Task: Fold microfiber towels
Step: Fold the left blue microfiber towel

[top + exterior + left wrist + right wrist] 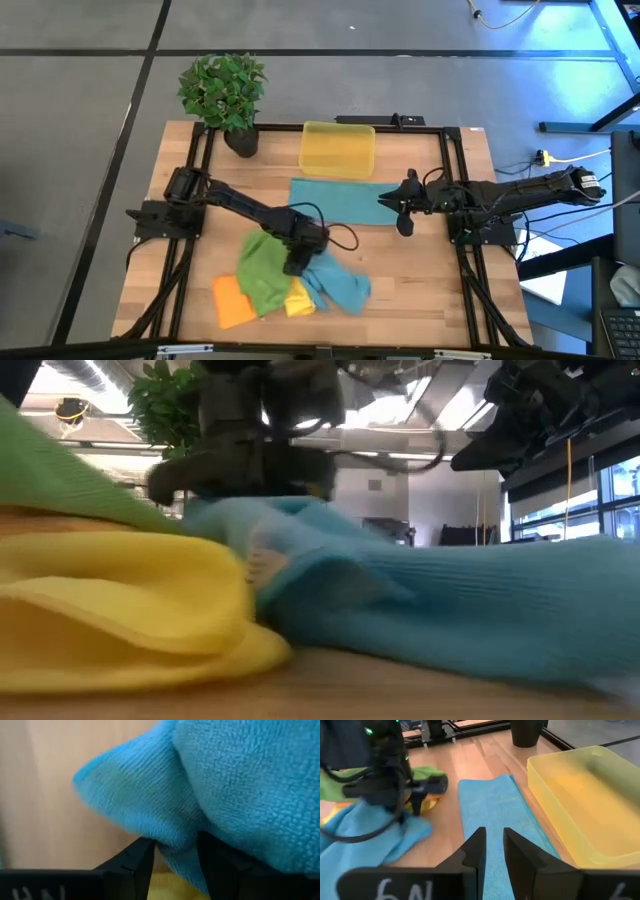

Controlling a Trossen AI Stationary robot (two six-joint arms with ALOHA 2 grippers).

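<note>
Your left end effector (297,262) is reaching down into the heap of loose cloths at the near middle of the desk (430,290), and its fingers (131,865) are pinching a fold of the crumpled teal-blue towel (338,284), as the left wrist view shows. You are probably gripping it there to draw that one cloth free of the pile, because the green towel (262,268), the yellow towel (298,298) and the orange towel (231,301) are lying bunched against it. A second teal-blue cloth, the flat towel (335,188), is lying spread just near of the yellow bin (337,150), likely already folded. Your right end effector (402,216) is waiting above the right end of that flat towel, fingers (476,851) nearly together and grasping nothing.
</note>
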